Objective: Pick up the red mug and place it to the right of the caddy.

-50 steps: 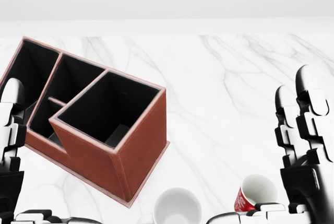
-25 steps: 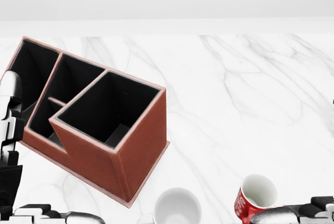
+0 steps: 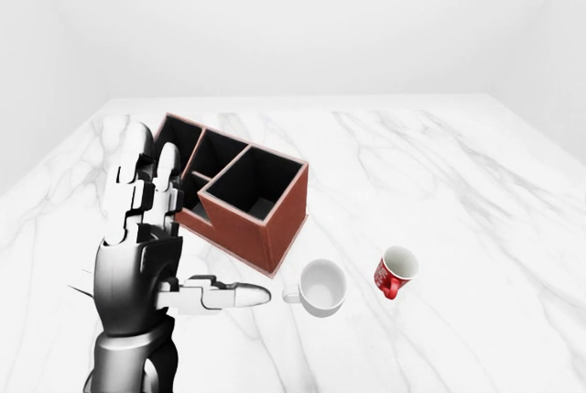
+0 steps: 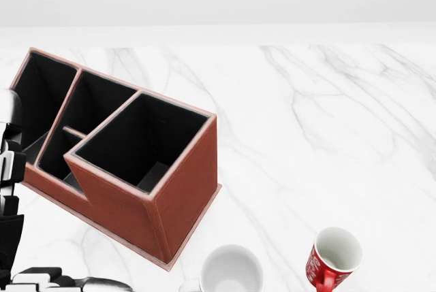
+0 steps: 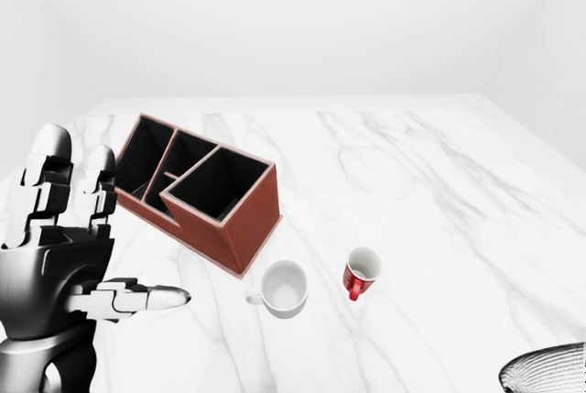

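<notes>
Here I see a white marble tabletop [image 3: 439, 164] with grey veins, set in a plain white room with bare walls. The red mug [image 3: 396, 271] stands upright on it, handle toward the bottom of the left-eye view, just right of a white mug [image 3: 321, 287] and apart from it. The brown caddy [image 3: 240, 188], with its dark open compartments, sits up and to the left of both mugs. My left robot hand [image 3: 151, 246] is raised beside the caddy, fingers pointing straight up, holding nothing. My right robot hand is almost out of view. Only the tip of its thumb shows at the right-eye view's bottom right corner.
</notes>
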Motion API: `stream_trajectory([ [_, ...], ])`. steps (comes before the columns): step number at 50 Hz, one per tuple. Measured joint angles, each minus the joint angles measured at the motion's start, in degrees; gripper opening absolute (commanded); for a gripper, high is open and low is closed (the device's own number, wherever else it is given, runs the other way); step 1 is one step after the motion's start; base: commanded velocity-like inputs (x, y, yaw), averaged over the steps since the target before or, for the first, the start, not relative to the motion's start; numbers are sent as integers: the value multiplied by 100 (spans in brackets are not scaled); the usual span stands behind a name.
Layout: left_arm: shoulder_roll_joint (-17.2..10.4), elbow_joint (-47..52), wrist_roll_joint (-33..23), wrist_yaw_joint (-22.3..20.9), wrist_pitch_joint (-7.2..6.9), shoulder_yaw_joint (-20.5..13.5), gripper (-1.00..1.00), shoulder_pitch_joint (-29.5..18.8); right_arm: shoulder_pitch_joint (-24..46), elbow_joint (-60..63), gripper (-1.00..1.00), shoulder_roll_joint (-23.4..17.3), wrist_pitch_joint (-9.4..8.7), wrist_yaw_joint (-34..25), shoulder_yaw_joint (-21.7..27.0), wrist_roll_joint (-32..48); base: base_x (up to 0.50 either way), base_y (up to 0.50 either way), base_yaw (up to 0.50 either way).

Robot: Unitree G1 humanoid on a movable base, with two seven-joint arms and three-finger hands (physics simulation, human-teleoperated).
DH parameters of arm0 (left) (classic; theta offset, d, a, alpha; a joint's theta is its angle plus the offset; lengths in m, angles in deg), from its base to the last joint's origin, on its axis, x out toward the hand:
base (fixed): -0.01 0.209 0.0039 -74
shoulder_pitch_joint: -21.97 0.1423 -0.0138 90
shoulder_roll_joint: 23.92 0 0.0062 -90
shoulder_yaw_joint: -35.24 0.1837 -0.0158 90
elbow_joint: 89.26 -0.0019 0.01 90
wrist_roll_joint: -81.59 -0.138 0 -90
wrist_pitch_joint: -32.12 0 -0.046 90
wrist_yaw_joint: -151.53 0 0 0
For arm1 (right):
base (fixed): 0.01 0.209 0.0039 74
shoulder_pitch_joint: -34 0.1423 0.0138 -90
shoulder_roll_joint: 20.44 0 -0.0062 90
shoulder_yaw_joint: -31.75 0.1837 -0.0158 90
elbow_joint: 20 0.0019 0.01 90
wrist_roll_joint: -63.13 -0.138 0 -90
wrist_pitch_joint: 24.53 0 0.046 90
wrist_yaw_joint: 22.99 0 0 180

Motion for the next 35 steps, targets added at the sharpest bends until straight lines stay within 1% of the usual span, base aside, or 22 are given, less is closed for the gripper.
stream_trajectory([
  [3,7,15,8,-9,0,-15,100,3,157,11,100,-235,0,-270,150,188,0,0,0],
  [7,11,32,-4,-9,0,0,100,11,316,22,100,-446,0,-705,128,657,0,0,0],
  [11,11,60,3,-13,0,-9,100,12,468,28,100,-551,0,-1188,24,1211,0,0,0],
  [16,17,68,27,-29,0,-50,100,3,642,33,100,-572,0,-1888,-159,2025,0,0,0],
  [23,26,88,30,-36,0,-61,100,0,807,11,100,-435,0,-3151,-552,3560,0,0,0],
  [32,20,67,9,-26,0,-25,100,5,933,-216,100,10,0,-4822,-1143,5715,0,0,0],
  [35,19,67,20,-30,0,-41,100,1,978,-285,100,156,0,-4847,-1315,6329,0,0,0],
])
